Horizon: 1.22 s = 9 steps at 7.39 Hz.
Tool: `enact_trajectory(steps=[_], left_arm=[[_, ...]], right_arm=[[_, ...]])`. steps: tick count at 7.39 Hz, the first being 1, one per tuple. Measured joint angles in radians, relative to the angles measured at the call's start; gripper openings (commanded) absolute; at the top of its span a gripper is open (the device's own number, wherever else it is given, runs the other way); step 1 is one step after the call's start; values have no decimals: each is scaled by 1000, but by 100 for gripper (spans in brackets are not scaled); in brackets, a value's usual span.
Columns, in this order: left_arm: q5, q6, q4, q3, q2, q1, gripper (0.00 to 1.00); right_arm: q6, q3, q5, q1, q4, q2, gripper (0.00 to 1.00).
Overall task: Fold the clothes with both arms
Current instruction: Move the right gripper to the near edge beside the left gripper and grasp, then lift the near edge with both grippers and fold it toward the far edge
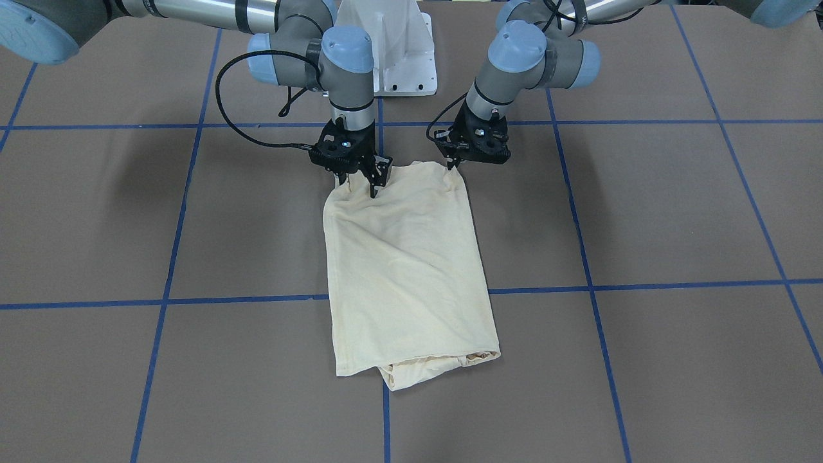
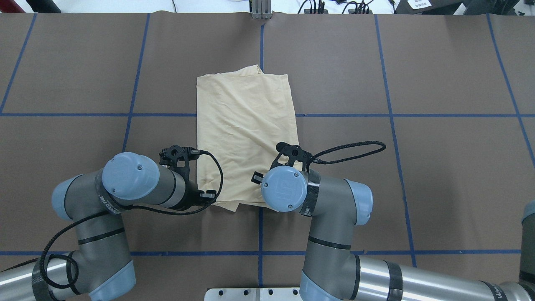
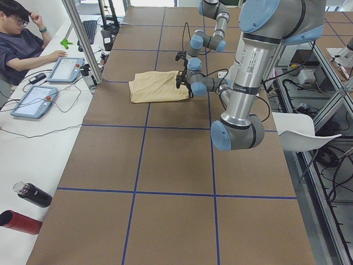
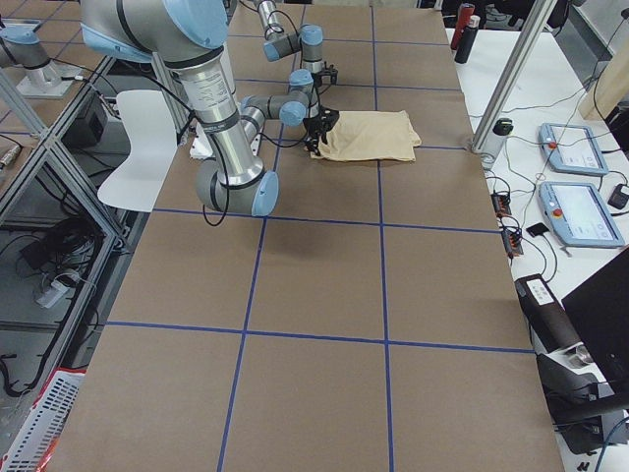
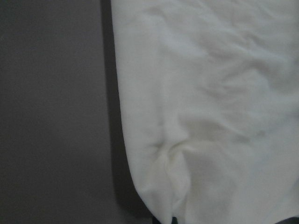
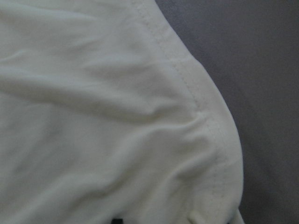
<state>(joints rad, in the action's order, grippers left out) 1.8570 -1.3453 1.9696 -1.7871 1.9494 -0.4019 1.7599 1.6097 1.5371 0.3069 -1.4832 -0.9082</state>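
The pale cream-yellow shirt [image 2: 246,125] lies folded in a long rectangle on the brown table, print hidden. Both grippers stand at its edge nearest the robot base. In the front view my right gripper [image 1: 357,185] has its two fingers apart, with the tips down on the shirt's corner. My left gripper [image 1: 455,166] touches the other corner of that edge. From overhead, the left gripper [image 2: 203,195] shows at the shirt's near left corner, and the right one is hidden under its wrist [image 2: 284,190]. Both wrist views show puckered fabric [image 5: 177,154] [image 6: 205,126] close up, with dark fingertips at the bottom edge.
Blue tape lines [image 1: 244,299] grid the table. The white pedestal base [image 1: 402,51] stands just behind the grippers. A person [image 3: 22,38] sits at a side desk with tablets [image 3: 30,99], beyond the table's far edge. Two bottles [image 3: 22,207] stand on the white bench.
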Motion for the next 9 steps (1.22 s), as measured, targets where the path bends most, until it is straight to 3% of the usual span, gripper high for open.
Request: enact_trajectory(steps=[7, 9], left_arm=[[-1, 0, 0, -6, -1, -2, 0], [2, 1, -10, -56, -9, -4, 0]], right_arm=[[-17, 24, 14, 0, -12, 7, 0], [-38, 109, 34, 1, -84, -4, 0]])
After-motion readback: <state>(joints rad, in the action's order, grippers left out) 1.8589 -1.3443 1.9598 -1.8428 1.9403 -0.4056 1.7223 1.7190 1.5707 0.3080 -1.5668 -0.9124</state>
